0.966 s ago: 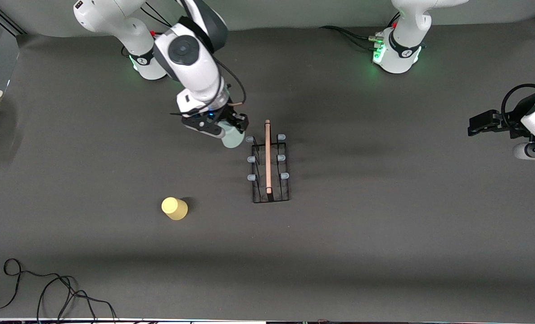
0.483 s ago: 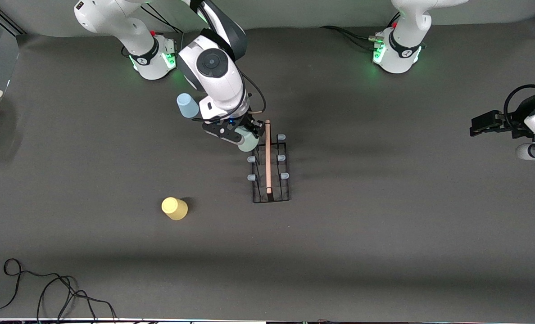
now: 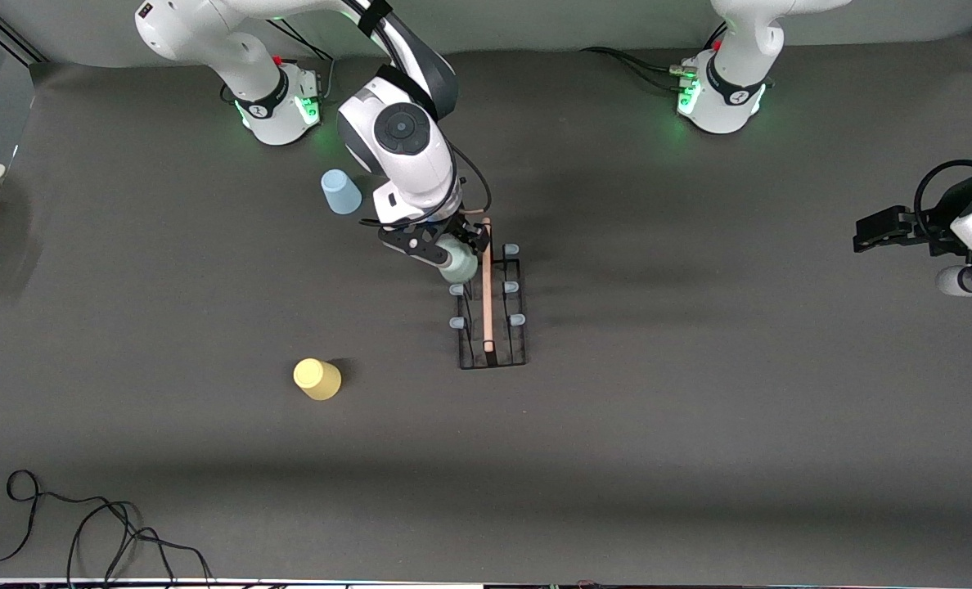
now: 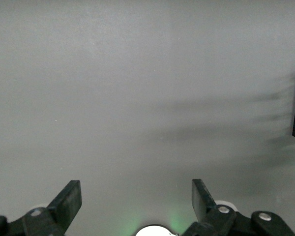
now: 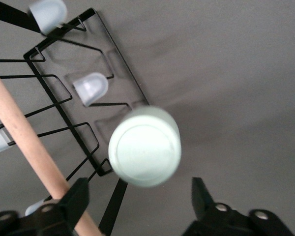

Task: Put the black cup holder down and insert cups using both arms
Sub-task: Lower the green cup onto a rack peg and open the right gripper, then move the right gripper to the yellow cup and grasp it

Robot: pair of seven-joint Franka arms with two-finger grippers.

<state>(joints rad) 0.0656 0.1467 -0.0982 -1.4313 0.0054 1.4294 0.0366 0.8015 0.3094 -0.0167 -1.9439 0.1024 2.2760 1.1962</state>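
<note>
Grey-green cup sits upside down on the rack's corner peg nearest the robots on the right arm's side, base up, just released. In the front view it is at about 10 o'clock from the black cup holder middle, touching the rack's edge beside the wooden rod handle.

Right gripper is directly over that cup, fingers spread wide to either side, nothing held, no contact visible. Key relation: cup lies straight below the pincer along its approach axis, so my read is a plain lift clears it; the rod is close beside one finger, snag risk if it swings sideways.

Rack's long axis runs 12-to-6 in the front view, rod parallel to it. Five pegs look bare.

Blue cup at about 10 o'clock from the rack, farther from the camera. Yellow cup at about 8 o'clock, nearer the camera. Both lie toward the right arm's end, so the right arm is the nearer one for each.

Left gripper waits at its own end of the table, well apart from the rack, fingers wide apart, empty.
</note>
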